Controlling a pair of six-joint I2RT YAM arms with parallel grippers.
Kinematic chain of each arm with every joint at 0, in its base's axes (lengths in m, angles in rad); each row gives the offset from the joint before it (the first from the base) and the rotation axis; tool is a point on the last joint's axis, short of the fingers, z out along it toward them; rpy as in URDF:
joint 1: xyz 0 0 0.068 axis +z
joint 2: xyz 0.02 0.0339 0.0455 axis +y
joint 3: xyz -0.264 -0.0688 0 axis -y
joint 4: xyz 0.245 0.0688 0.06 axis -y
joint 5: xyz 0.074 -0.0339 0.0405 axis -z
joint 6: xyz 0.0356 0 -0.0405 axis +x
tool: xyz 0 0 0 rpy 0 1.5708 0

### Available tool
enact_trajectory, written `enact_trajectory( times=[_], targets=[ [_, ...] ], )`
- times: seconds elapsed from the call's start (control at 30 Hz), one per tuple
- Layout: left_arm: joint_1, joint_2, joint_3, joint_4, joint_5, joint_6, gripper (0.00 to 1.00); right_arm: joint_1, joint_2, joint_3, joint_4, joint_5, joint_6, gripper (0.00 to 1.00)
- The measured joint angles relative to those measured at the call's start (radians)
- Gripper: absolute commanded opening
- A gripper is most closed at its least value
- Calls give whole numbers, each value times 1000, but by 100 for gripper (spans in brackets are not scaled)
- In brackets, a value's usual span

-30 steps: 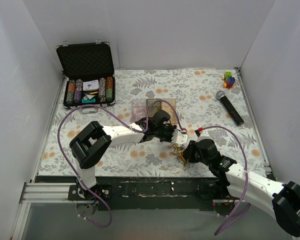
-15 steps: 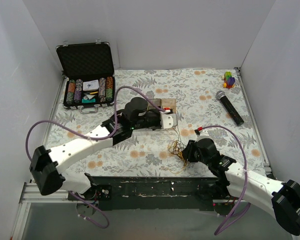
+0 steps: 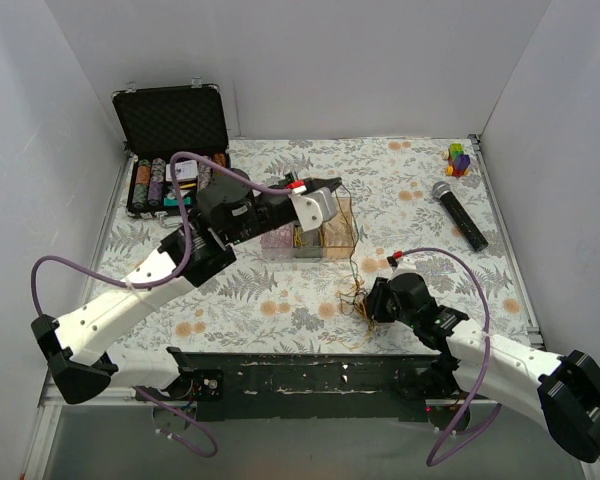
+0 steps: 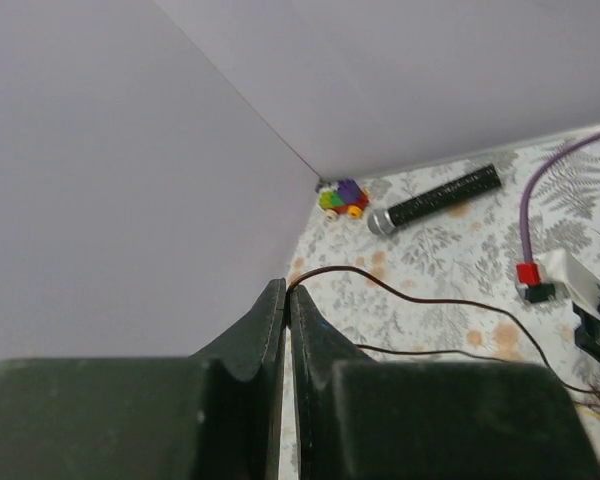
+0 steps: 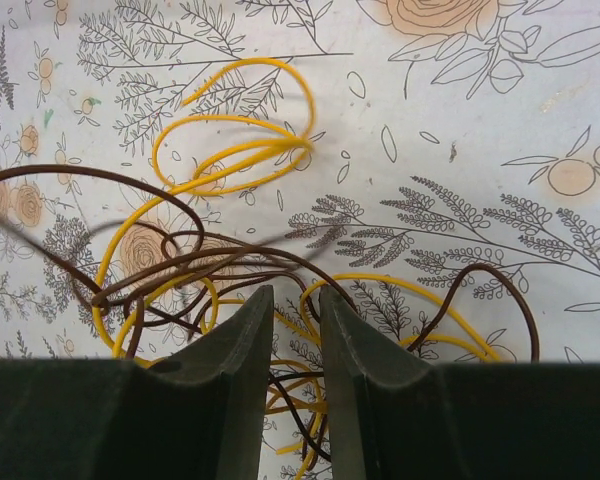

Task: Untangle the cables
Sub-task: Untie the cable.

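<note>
The cables (image 3: 354, 296) are a small bundle of thin yellow and brown wires on the flowered table, near the front. My left gripper (image 3: 332, 190) is raised above the table's middle. It is shut on one brown wire (image 4: 420, 298), pinched at the tips of the left gripper (image 4: 288, 290). That wire runs down to the bundle. My right gripper (image 3: 368, 302) sits low on the bundle. In the right wrist view the right gripper (image 5: 296, 292) has its jaws nearly closed, with yellow and brown strands (image 5: 280, 150) in the narrow gap and spread beyond.
An open black case of poker chips (image 3: 175, 180) stands back left. A clear box (image 3: 310, 238) sits under my left gripper. A microphone (image 3: 460, 215) and a small coloured toy (image 3: 459, 158) lie back right. White walls enclose the table.
My left arm has swung up and back, away from the bundle, drawing the brown wire out with it. My right gripper has stayed on the bundle.
</note>
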Motion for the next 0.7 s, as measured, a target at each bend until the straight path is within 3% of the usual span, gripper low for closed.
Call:
enact_trajectory(
  times=[0.2,0.43,0.7],
  targets=[
    [0,1,151,34,-47,34,0,0,2,7,-9,4,5,34],
    [0,54,371,185,-122,76,0,0,2,8,-18,12,22,33],
    [0,97,442,286,-132,120,0,0,8,13,-24,15,24,33]
  ],
)
